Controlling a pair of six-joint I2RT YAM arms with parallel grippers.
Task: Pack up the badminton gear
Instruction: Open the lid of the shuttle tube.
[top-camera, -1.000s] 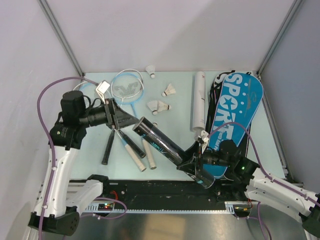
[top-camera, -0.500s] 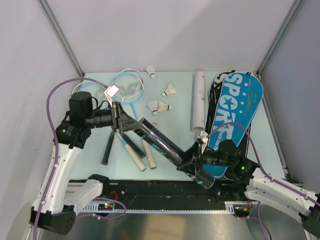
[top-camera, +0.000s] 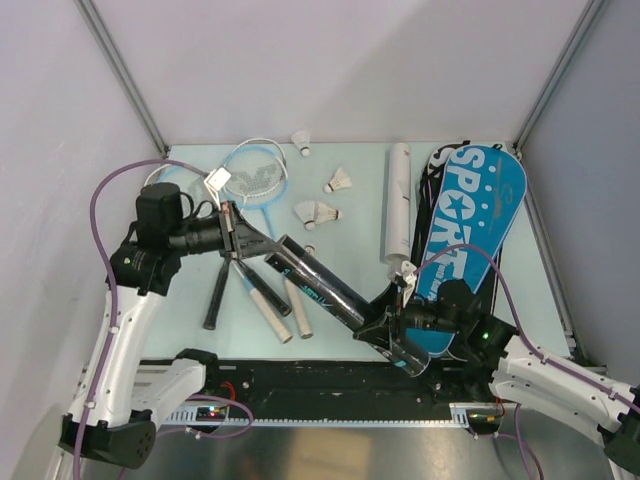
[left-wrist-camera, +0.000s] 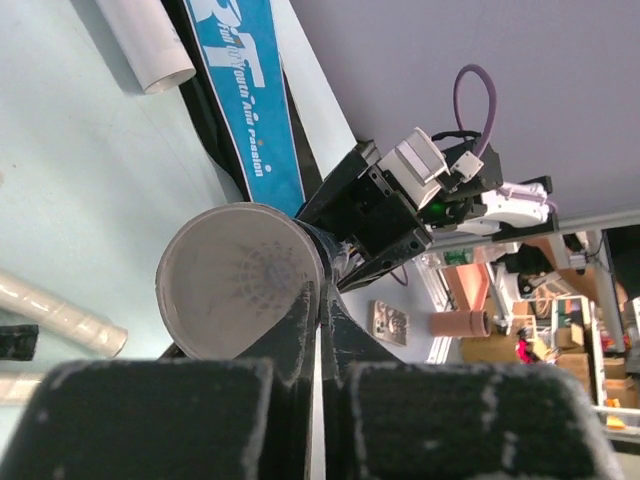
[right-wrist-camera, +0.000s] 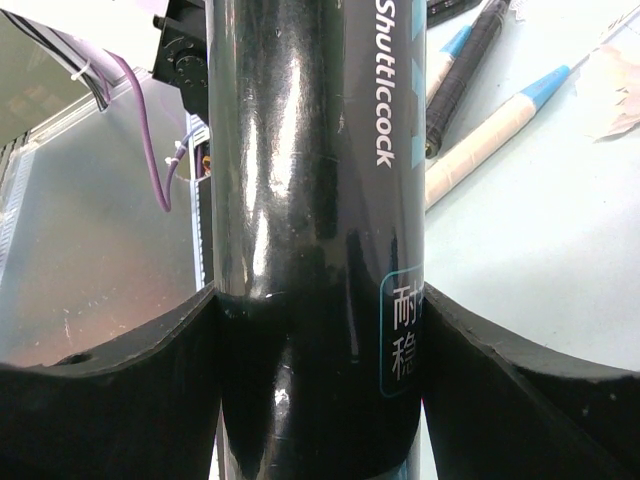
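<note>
A pale green table (top-camera: 190, 300) is seen from above, with two robot arms rising from its near edge. The left arm (top-camera: 118, 335) stands tall with its elbow high and its forearm reaching level toward the right. The right arm (top-camera: 552, 385) lies low and reaches left along the front edge.

A big blue racket bag (top-camera: 478, 215) marked SPORT lies along the right side. A long black tube (top-camera: 318, 285) slants between the arms, its lower end at the front and its capped end toward the upper left.

The right gripper (top-camera: 397, 337) is clamped on the tube's lower end, and its wrist view shows a finger pressed on each side. The left gripper (top-camera: 246, 243) meets the tube's capped end. Its fingers (left-wrist-camera: 295, 330) are drawn together to a thin slit with their tips at the rim. Whether they nip the rim is unclear.

A white tube (top-camera: 398, 200) lies just beside the bag. Rackets (top-camera: 255, 172) lie at the left, handles pointing frontward near the black tube's upper end. Four shuttlecocks (top-camera: 318, 213) rest on the far half of the table.
</note>
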